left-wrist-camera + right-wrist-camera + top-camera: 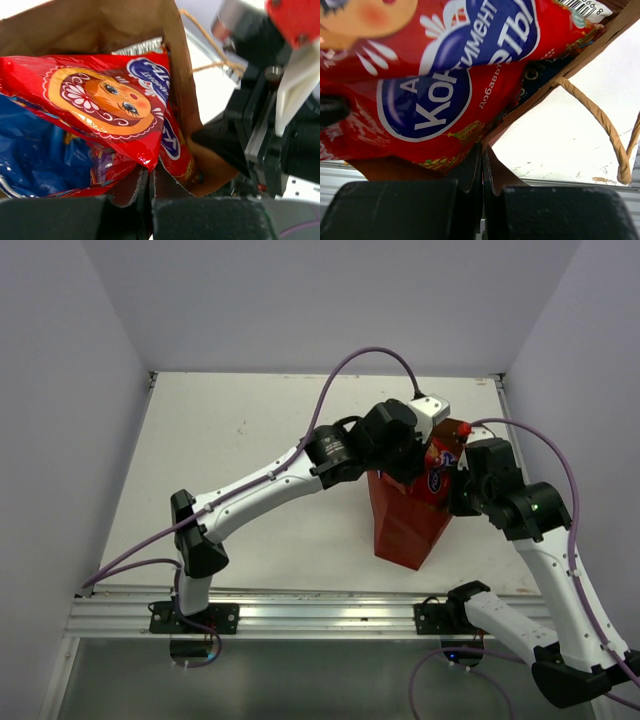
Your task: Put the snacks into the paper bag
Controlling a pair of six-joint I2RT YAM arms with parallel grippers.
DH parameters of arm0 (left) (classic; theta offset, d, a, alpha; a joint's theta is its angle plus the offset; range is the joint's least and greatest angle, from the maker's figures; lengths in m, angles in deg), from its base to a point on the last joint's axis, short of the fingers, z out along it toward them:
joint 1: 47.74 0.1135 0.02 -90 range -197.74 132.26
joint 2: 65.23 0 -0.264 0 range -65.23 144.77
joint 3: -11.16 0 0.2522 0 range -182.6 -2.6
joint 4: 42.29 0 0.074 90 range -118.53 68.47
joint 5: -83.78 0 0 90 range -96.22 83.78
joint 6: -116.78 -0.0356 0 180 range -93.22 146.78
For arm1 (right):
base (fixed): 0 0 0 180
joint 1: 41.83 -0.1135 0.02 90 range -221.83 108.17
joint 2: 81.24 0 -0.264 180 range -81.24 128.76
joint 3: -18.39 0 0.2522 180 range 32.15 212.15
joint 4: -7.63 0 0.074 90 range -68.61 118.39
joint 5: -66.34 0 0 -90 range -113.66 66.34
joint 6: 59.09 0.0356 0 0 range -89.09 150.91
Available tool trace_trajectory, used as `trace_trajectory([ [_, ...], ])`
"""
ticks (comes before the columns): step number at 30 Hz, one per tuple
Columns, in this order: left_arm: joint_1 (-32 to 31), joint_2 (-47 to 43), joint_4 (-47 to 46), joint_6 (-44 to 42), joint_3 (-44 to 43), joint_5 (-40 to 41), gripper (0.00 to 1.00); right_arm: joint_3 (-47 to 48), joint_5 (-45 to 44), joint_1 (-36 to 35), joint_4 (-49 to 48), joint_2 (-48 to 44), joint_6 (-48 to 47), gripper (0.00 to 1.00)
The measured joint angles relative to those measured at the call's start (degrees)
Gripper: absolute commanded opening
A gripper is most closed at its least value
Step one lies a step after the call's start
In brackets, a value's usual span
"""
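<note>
The reddish-brown paper bag [405, 525] stands upright at the table's middle right. A red cookie pack [440, 465] pokes out of its mouth. In the left wrist view that red pack [100, 95] lies over a blue packet [35, 150] inside the bag [100, 25], with a white barcode strip [137, 47] behind. My left gripper [149, 172] is shut, pinching the red pack's lower corner. My right gripper [482, 150] is shut on the bag's rim [560, 65], beside the red pack [445, 75] and a twine handle [600, 120].
Both arms meet over the bag, the left gripper [412, 472] from the left and the right gripper [458, 498] from the right. White walls enclose the table [240, 440]. An aluminium rail [320, 615] runs along the near edge.
</note>
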Motion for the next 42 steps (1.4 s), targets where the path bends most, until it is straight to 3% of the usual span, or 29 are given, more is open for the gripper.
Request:
trace_trajectory([
  [4,-0.81,0.20,1.70,-2.01,0.57,-0.39,0.00,0.02,0.00,-0.02,0.24,0.00,0.04,0.00],
  [7,-0.98,0.20,0.52,-3.04,2.45,0.22,0.44,0.02,-0.11,-0.02,0.28,0.00,0.11,0.00],
  [8,-1.09,0.20,0.46,-3.26,2.89,0.66,0.74,0.02,-0.17,-0.02,0.28,0.00,0.13,0.00],
  [10,-1.29,0.26,0.00,-3.89,2.95,1.68,0.99,0.02,-0.48,0.02,0.28,0.00,0.20,0.00],
  [17,-1.73,-0.44,-4.98,-4.83,-4.68,13.81,1.00,0.17,-0.85,0.02,0.94,0.00,0.61,0.00],
  [21,0.13,-8.94,-9.81,-4.87,3.82,20.04,0.99,0.17,-1.16,0.02,1.11,0.00,0.63,0.00],
  [24,6.60,-12.85,-9.70,-2.56,8.26,18.12,0.94,0.17,-1.16,0.02,1.11,0.00,0.63,0.00],
  [29,18.45,-11.23,-10.36,0.26,16.79,14.93,0.91,0.17,-1.16,0.02,1.09,0.00,0.61,0.00],
  [34,17.88,-7.13,-10.27,2.05,21.20,10.43,0.89,0.17,-1.18,0.02,1.09,0.00,0.61,0.00],
  [42,17.35,-8.66,-12.74,4.66,23.67,6.97,0.89,0.15,-1.51,0.02,1.20,0.00,0.61,0.00],
])
